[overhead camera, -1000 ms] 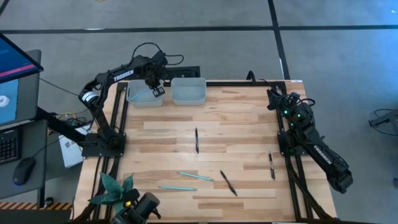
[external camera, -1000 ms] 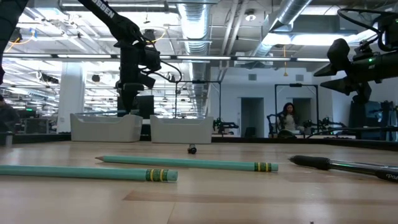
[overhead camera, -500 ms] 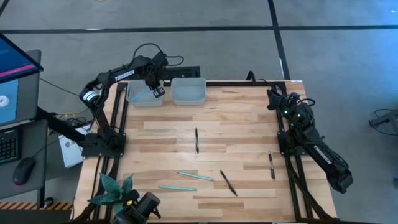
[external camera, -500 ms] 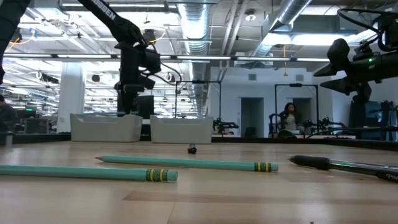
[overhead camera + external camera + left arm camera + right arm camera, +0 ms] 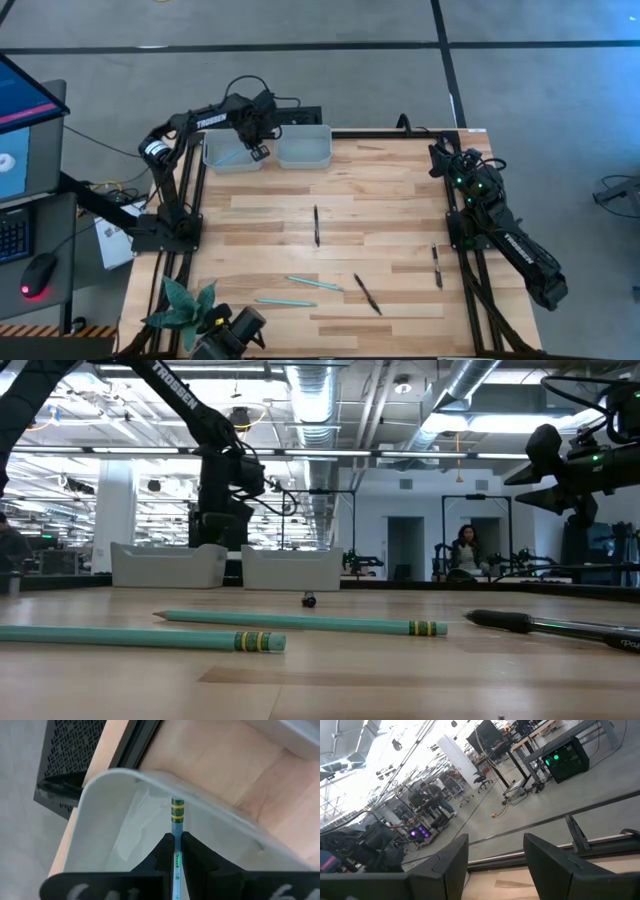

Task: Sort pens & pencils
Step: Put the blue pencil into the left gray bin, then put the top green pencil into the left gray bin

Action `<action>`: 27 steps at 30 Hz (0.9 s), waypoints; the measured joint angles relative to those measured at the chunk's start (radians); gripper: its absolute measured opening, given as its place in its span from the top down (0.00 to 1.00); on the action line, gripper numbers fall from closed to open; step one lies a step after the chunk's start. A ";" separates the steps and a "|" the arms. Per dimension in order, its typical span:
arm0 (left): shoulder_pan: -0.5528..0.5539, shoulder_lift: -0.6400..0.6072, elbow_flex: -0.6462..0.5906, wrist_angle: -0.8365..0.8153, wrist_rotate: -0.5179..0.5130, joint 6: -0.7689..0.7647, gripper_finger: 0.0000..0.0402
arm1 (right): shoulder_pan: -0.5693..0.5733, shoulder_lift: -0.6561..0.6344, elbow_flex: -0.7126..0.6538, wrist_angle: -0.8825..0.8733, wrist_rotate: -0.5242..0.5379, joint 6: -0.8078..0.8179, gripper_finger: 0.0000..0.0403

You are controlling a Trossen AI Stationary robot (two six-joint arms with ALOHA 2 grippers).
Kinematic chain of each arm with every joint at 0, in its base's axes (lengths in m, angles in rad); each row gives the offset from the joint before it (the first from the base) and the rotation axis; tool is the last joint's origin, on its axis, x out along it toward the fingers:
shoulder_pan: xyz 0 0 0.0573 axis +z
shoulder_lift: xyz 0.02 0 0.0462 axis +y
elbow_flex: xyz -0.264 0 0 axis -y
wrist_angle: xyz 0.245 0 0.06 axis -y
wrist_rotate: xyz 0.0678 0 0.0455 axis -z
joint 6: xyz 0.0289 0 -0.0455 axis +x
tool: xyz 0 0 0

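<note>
My left gripper (image 5: 258,150) (image 5: 177,839) hangs over the left white tray (image 5: 226,153) (image 5: 115,820) at the table's far edge, shut on a teal pencil (image 5: 177,817). Two more teal pencils (image 5: 313,284) (image 5: 285,301) lie flat near the near edge, also low in the low view (image 5: 300,623) (image 5: 140,637). Three black ones lie flat on the wood: mid-table (image 5: 316,225), near centre (image 5: 366,294) and by the right edge (image 5: 437,266). My right gripper (image 5: 441,160) (image 5: 495,865) waits open above the table's far right corner. My left gripper pinches the teal pencil's shaft (image 5: 177,832) between its two fingers, a short way behind the green-and-yellow banded end (image 5: 177,809). The fingers come from above and the pencil runs across them, nearly level. The banded end sticks out beside the fingertips, inside the tray; whether it touches the tray I cannot tell.
A second white tray (image 5: 303,147) stands right beside the left one. A teal spiky plant (image 5: 185,305) and a dark camera (image 5: 235,330) sit at the near left corner. Black frame rails run along both table sides. A person sits far off in the room (image 5: 464,550).
My left gripper has dropped slightly over the left tray, its arm swinging with it. The pencils on the table and my right arm have stayed put.
</note>
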 joint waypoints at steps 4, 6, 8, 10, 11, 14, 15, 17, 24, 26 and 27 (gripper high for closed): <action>0.000 0.000 0.000 -0.002 -0.001 -0.007 0.98 | 0.000 0.000 0.000 0.000 0.000 0.000 0.47; -0.001 0.000 0.000 -0.002 -0.002 -0.014 0.97 | 0.000 0.000 0.000 0.000 0.000 0.000 0.47; -0.001 0.000 0.000 -0.002 -0.003 -0.017 0.95 | 0.000 0.000 0.000 0.000 0.000 0.000 0.47; -0.002 0.000 0.000 -0.002 -0.005 -0.018 0.93 | 0.000 0.000 0.000 0.000 0.001 0.000 0.47; -0.002 0.000 0.000 -0.002 -0.006 -0.018 0.92 | 0.000 0.000 0.000 0.000 0.001 0.000 0.47; -0.002 0.000 0.000 -0.002 -0.007 -0.018 0.90 | 0.000 0.000 0.000 0.000 0.001 0.000 0.47; -0.002 0.000 0.000 -0.002 -0.007 -0.019 0.90 | 0.000 0.000 0.000 0.000 0.001 0.000 0.47; -0.002 0.000 0.000 -0.002 -0.007 -0.019 0.90 | 0.000 0.000 0.000 0.000 0.002 -0.001 0.47; -0.002 0.000 0.000 -0.002 -0.008 -0.020 0.89 | 0.000 0.000 0.000 0.000 0.002 0.000 0.47; -0.002 0.000 0.000 -0.002 -0.008 -0.023 0.89 | 0.000 0.000 0.000 0.000 0.002 -0.001 0.47; -0.002 0.000 0.000 -0.002 -0.008 -0.027 0.89 | 0.000 0.000 0.000 0.000 0.002 -0.001 0.47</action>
